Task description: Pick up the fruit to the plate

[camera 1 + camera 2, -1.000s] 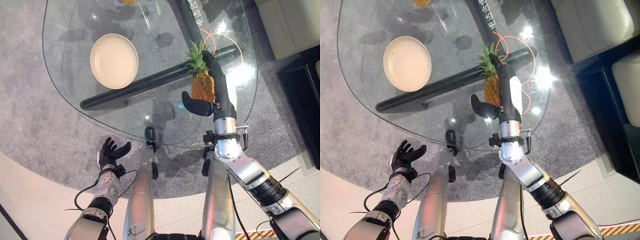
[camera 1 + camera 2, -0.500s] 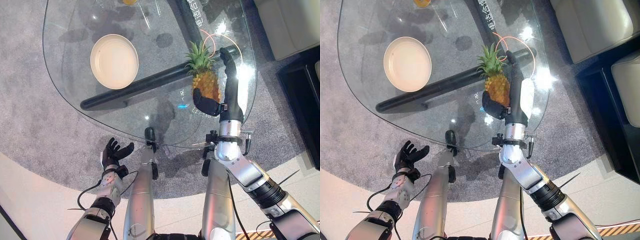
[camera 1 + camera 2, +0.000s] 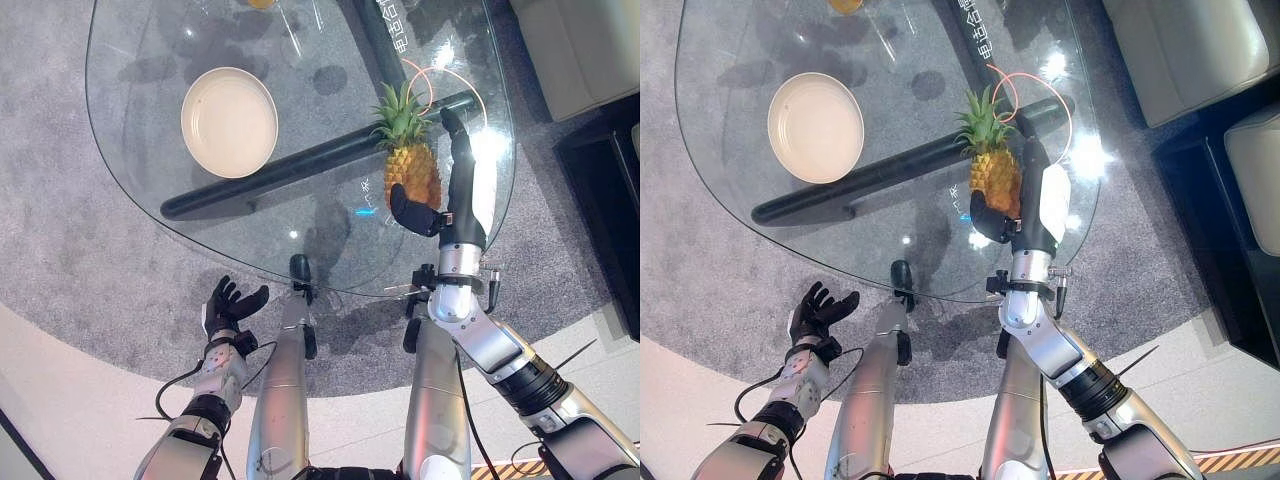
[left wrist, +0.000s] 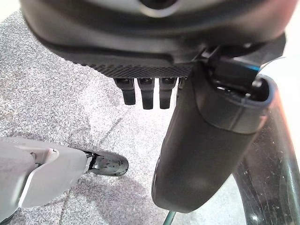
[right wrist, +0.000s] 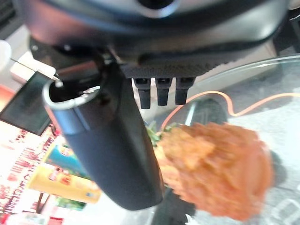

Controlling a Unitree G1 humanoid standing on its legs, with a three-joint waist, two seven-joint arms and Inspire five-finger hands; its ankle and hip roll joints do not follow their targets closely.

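Note:
A pineapple (image 3: 411, 172) with a green crown lies on its side on the glass table (image 3: 140, 190), right of centre. My right hand (image 3: 463, 205) is open around its right side: the fingers lie straight along the fruit and the thumb (image 3: 410, 213) reaches across its near side. The right wrist view has the pineapple (image 5: 216, 174) lying just past the thumb (image 5: 112, 150) and the straight fingers. A round cream plate (image 3: 229, 122) sits empty on the far left of the table. My left hand (image 3: 226, 306) hangs open below the table's near edge, over the carpet, holding nothing.
A dark bar (image 3: 290, 168) of the table's base runs under the glass between the plate and the pineapple. An orange cable (image 3: 432, 80) loops on top of the glass behind the fruit. A pale sofa (image 3: 580, 45) and dark furniture (image 3: 605, 190) stand to the right.
My right hand has shifted from over the pineapple's right edge to beside it, leaving more of the fruit in plain sight. The left hand has barely moved.

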